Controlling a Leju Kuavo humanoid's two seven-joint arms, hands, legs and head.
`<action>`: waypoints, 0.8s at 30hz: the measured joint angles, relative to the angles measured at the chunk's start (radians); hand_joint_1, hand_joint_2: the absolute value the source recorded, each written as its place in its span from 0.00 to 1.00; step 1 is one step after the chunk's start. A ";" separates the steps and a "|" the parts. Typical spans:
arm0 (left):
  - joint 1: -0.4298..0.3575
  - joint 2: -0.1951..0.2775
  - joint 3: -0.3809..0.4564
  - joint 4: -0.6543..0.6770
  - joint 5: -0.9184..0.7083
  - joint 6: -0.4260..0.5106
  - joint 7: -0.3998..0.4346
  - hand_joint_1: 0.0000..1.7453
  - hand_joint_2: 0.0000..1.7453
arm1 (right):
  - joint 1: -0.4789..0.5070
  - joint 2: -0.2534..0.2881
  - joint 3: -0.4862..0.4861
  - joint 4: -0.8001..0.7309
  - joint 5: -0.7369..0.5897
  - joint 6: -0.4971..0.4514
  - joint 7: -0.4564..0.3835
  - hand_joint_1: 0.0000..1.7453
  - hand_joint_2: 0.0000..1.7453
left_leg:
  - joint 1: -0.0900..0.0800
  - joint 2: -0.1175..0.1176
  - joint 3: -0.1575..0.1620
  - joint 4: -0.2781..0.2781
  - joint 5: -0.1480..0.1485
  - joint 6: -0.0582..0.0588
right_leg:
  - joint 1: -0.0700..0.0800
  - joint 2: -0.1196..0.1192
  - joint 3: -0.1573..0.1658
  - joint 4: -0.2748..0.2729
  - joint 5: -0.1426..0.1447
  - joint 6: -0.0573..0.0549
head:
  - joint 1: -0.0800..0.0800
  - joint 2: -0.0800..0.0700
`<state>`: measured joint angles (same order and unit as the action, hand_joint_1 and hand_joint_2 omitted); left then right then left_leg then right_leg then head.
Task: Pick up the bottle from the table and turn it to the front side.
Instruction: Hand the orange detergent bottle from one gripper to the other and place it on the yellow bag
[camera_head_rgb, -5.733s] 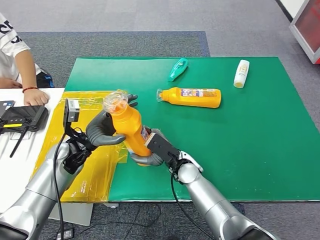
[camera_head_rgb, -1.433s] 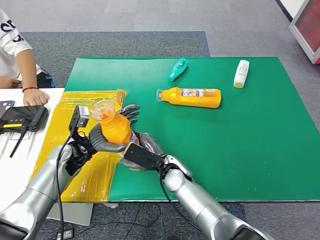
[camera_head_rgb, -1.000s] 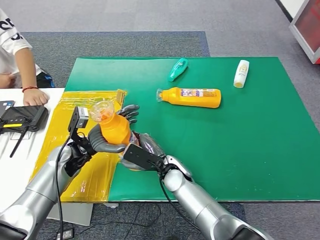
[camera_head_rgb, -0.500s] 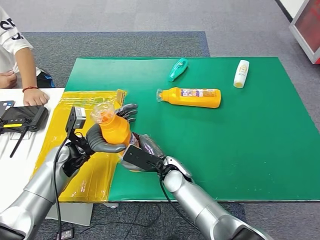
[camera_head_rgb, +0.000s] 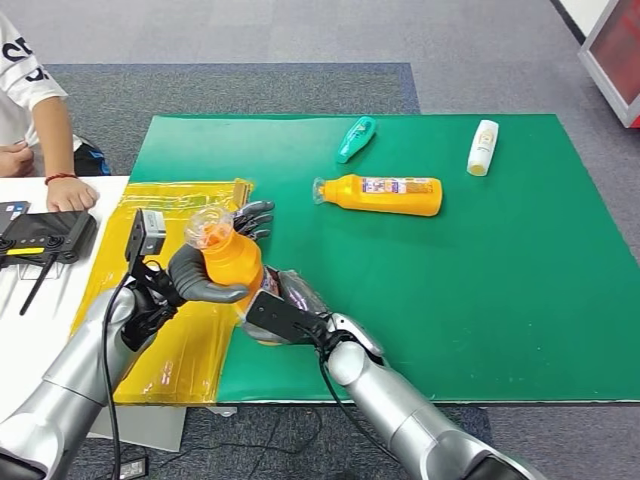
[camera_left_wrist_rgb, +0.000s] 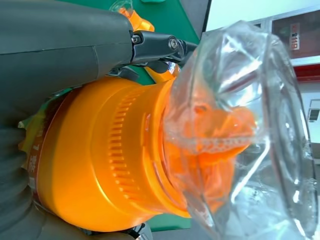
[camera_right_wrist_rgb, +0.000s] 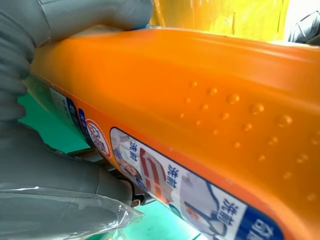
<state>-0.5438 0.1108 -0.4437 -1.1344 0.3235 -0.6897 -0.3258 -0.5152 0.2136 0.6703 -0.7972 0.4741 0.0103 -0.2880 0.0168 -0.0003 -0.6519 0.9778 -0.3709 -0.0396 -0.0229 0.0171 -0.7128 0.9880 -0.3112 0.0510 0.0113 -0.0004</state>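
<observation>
Orange bottle (camera_head_rgb: 230, 262): held tilted above the table's near edge, where yellow sheet (camera_head_rgb: 189, 345) meets green mat (camera_head_rgb: 483, 290). Left hand (camera_head_rgb: 202, 272) is open round its shoulder; right hand (camera_head_rgb: 290, 305) is closed on its lower body. Risk: slippage during rotation is judged likely if the right hand's grip loosens on the smooth plastic.

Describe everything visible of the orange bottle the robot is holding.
The orange bottle looks like glossy plastic, with a clear faceted cap over an orange spout, a ribbed collar, raised dots on one side and a printed label. It is tilted, cap uppermost, above the yellow-green mat edge. The left hand is open round its neck, the right hand grips its base.
</observation>
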 joint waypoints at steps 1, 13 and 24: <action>0.000 0.000 0.000 -0.001 0.000 0.000 0.000 0.00 1.00 | 0.000 0.000 0.000 0.000 0.000 0.000 0.000 1.00 1.00 | 0.000 0.000 0.000 0.000 0.000 0.000 | 0.000 0.000 0.000 0.000 0.000 0.000 | 0.000 0.000; -0.003 0.002 0.000 -0.003 0.018 -0.008 0.014 1.00 1.00 | -0.004 0.002 -0.002 0.001 0.000 0.001 0.003 1.00 1.00 | 0.000 0.000 0.000 0.000 0.000 0.000 | 0.000 0.000 0.000 0.000 0.000 0.000 | 0.000 0.000; -0.006 0.005 0.000 -0.002 0.028 -0.009 0.025 1.00 1.00 | -0.004 0.004 -0.010 0.001 0.003 0.003 0.009 1.00 1.00 | 0.000 0.000 0.000 0.000 0.000 0.000 | 0.000 0.000 0.000 0.000 0.000 0.000 | 0.000 0.000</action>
<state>-0.5500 0.1163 -0.4440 -1.1364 0.3518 -0.6990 -0.3010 -0.5189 0.2173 0.6603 -0.7961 0.4770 0.0136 -0.2790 0.0168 -0.0003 -0.6523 0.9778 -0.3706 -0.0399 -0.0229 0.0171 -0.7132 0.9880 -0.3110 0.0510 0.0113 -0.0003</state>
